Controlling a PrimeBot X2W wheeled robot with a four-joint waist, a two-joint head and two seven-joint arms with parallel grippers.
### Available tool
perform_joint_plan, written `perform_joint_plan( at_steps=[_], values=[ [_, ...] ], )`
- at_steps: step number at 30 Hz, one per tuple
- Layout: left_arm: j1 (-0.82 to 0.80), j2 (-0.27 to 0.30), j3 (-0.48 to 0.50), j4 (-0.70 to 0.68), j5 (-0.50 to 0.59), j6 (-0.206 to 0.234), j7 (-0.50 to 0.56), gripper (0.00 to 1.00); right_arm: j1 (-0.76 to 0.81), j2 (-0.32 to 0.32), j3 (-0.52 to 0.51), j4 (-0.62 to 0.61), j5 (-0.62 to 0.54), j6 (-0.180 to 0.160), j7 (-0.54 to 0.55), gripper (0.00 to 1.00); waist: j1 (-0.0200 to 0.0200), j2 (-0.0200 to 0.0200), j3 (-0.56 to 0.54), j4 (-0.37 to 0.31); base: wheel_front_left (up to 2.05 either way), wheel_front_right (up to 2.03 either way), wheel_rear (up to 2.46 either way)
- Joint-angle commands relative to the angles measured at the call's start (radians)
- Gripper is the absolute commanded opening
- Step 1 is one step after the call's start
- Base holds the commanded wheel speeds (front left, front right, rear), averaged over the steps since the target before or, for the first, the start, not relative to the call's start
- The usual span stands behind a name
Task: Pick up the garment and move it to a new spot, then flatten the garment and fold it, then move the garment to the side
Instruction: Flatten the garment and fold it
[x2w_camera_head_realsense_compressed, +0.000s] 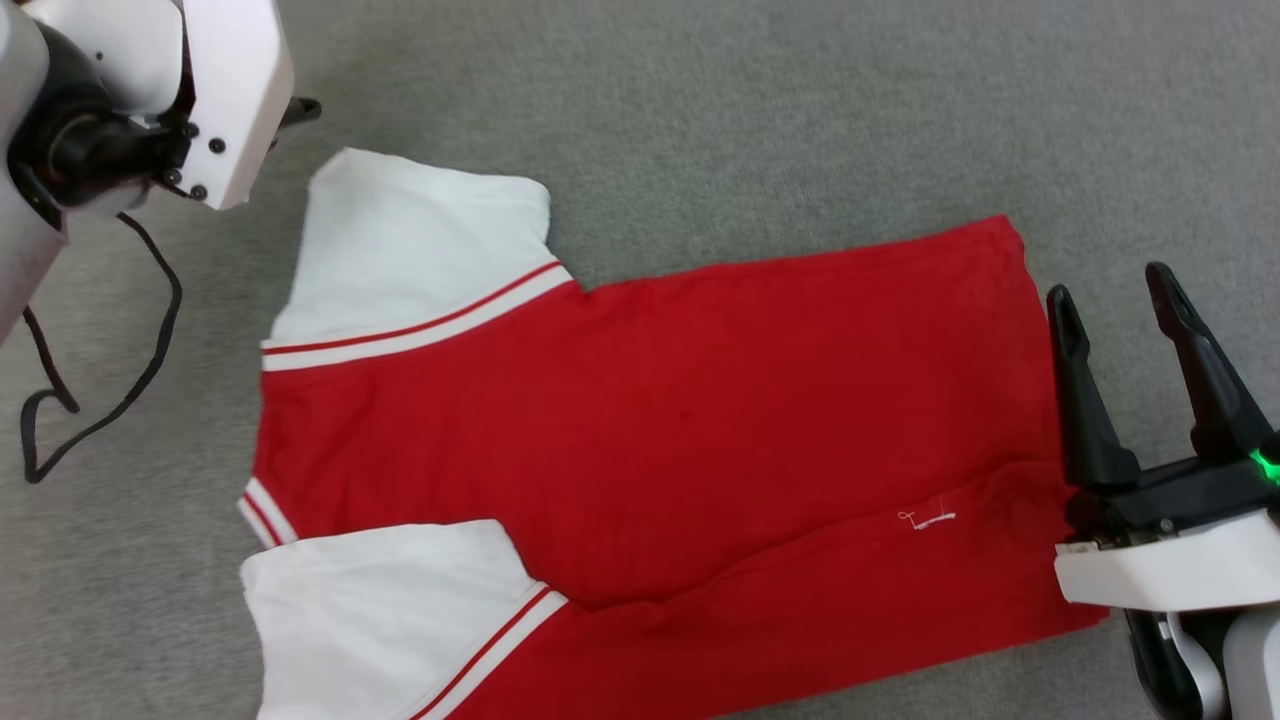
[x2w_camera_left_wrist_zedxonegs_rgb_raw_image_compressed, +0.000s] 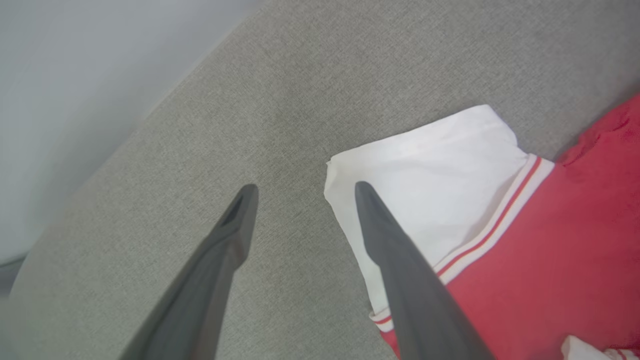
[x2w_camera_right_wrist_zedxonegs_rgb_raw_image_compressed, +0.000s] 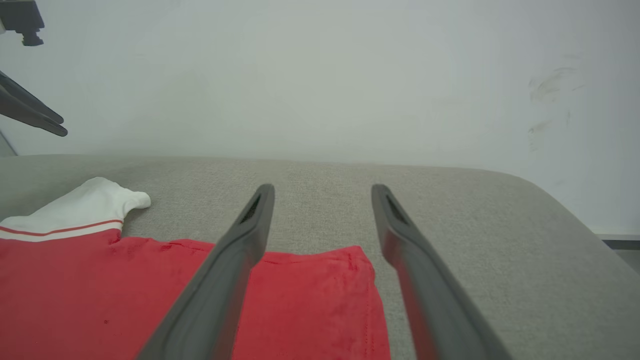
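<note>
Starting leftmost, the left gripper (x2w_camera_left_wrist_zedxonegs_rgb_raw_image_compressed: 305, 186) is seen wide open and empty near the far white sleeve (x2w_camera_head_realsense_compressed: 420, 240). The garment (x2w_camera_head_realsense_compressed: 650, 400) is laid flat on the grey surface (x2w_camera_head_realsense_compressed: 800, 100), sleeves leftward, hem (x2w_camera_head_realsense_compressed: 1025, 320) rightward. It is judged light, limp and prone to bunching (thin knit, no stiffness), so pinches at sleeve seams and hem corners are advised. The right gripper (x2w_camera_head_realsense_compressed: 1110, 283) is held wide open, empty, just beside the hem.

Lighting's soft, even and pretty bright. Only faint shadows along the edges of the garment (x2w_camera_head_realsense_compressed: 650, 400). My fingers (x2w_camera_left_wrist_zedxonegs_rgb_raw_image_compressed: 210, 280) blur up close in both wrist views, and the wall (x2w_camera_right_wrist_zedxonegs_rgb_raw_image_compressed: 320, 75) past the far edge of the surface (x2w_camera_right_wrist_zedxonegs_rgb_raw_image_compressed: 450, 200) looks hazy.
</note>
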Motion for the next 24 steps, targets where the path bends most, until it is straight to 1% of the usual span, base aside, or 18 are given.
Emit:
perform_joint_plan(
  at_steps=[1, 5, 8, 11, 17, 18, 19, 22, 24],
  values=[
    [-0.015, -0.002, -0.012, 0.003, -0.011, -0.005, 0.042, 1.0, -0.025, 0.003, 0.009, 0.007, -0.006, -0.001, -0.008, 1.0, -0.0002, -0.0001, 0.053, -0.036, 0.0, 0.0, 0.0],
    [-0.047, 0.0, -0.045, 0.007, -0.012, -0.006, 0.142, 1.0, -0.061, -0.005, 0.033, 0.028, -0.012, -0.001, -0.017, 1.0, -0.0002, -0.0001, 0.096, -0.051, 0.0, 0.0, 0.0],
    [-0.048, 0.004, -0.071, 0.016, -0.004, -0.007, 0.189, 1.0, -0.091, -0.011, 0.051, 0.051, -0.012, -0.001, -0.027, 1.0, -0.0002, -0.0001, 0.123, -0.061, 0.0, 0.0, 0.0],
    [-0.04, 0.007, -0.096, 0.02, 0.005, -0.009, 0.214, 1.0, -0.115, -0.014, 0.071, 0.076, -0.005, -0.001, -0.038, 1.0, -0.0002, -0.0001, 0.14, -0.071, 0.0, 0.0, 0.0],
    [0.0, 0.014, -0.153, 0.022, 0.01, -0.013, 0.229, 1.0, -0.134, -0.019, 0.086, 0.128, 0.014, -0.001, -0.061, 1.0, -0.0002, -0.0001, 0.143, -0.082, 0.0, 0.0, 0.0],
    [0.006, 0.016, -0.155, 0.021, 0.006, -0.014, 0.226, 0.19, -0.135, -0.02, 0.088, 0.138, 0.016, -0.001, -0.062, 1.0, -0.0002, -0.0001, 0.14, -0.084, 0.0, 0.0, 0.0],
    [0.009, 0.018, -0.16, 0.019, 0.007, -0.014, 0.224, 0.0, -0.137, -0.019, 0.087, 0.147, 0.019, -0.001, -0.066, 1.0, -0.0002, -0.0001, 0.134, -0.085, 0.0, 0.0, 0.0],
    [0.009, 0.022, -0.163, 0.011, -0.001, -0.013, 0.203, 0.0, -0.135, -0.02, 0.075, 0.168, 0.024, -0.001, -0.074, 1.0, -0.0002, -0.0001, 0.106, -0.081, 0.0, 0.0, 0.0],
    [0.004, 0.019, -0.161, 0.004, -0.011, -0.013, 0.187, 0.0, -0.135, -0.034, 0.06, 0.176, 0.025, -0.001, -0.073, 1.0, -0.0002, -0.0001, 0.084, -0.072, 0.0, 0.0, 0.0]
  ],
)
